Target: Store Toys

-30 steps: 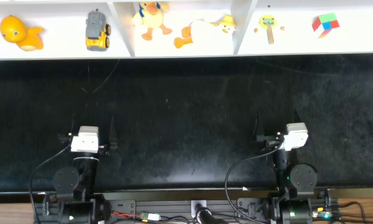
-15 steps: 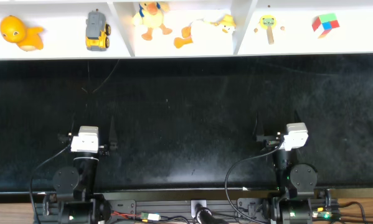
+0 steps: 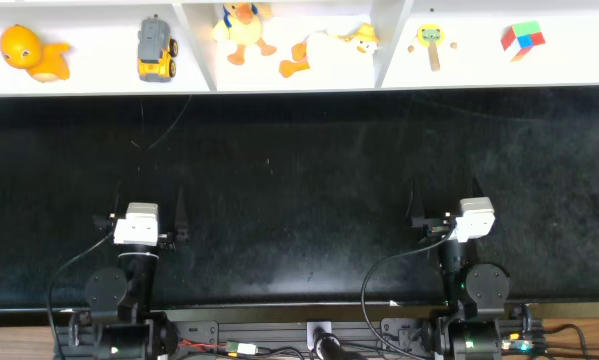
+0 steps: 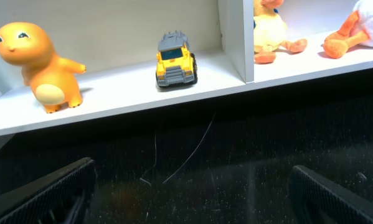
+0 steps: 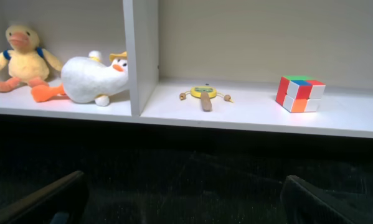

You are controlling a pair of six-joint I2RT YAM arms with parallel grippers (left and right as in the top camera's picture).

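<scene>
Six toys sit in the white shelf [image 3: 279, 84] along the far edge of the black mat [image 3: 299, 170]. Upright dividers split the shelf into three compartments.

In the left compartment an orange dinosaur-like figure [image 4: 40, 65] stands upright at the far left. A yellow toy truck [image 4: 175, 60] with a grey top is parked to its right, near the divider and apart from the figure.

In the middle compartment a yellow plush duck [image 5: 19, 55] sits upright. Just right of it a white plush bird [image 5: 89, 79] with orange feet lies on its side, with its head towards the divider.

In the right compartment lies a small yellow toy on a stick [image 5: 205, 95]. It may be a hand drum or a rattle, but it is too small to tell. A multicoloured cube [image 5: 299, 93] stands well to its right.

Both arms are at the near edge of the mat, far from the shelf. The left gripper [image 4: 189, 196] is at the near left with its fingers spread wide, grasping nothing. The right gripper [image 5: 186, 202] is at the near right, likewise released and empty. Each points towards the shelf.
</scene>
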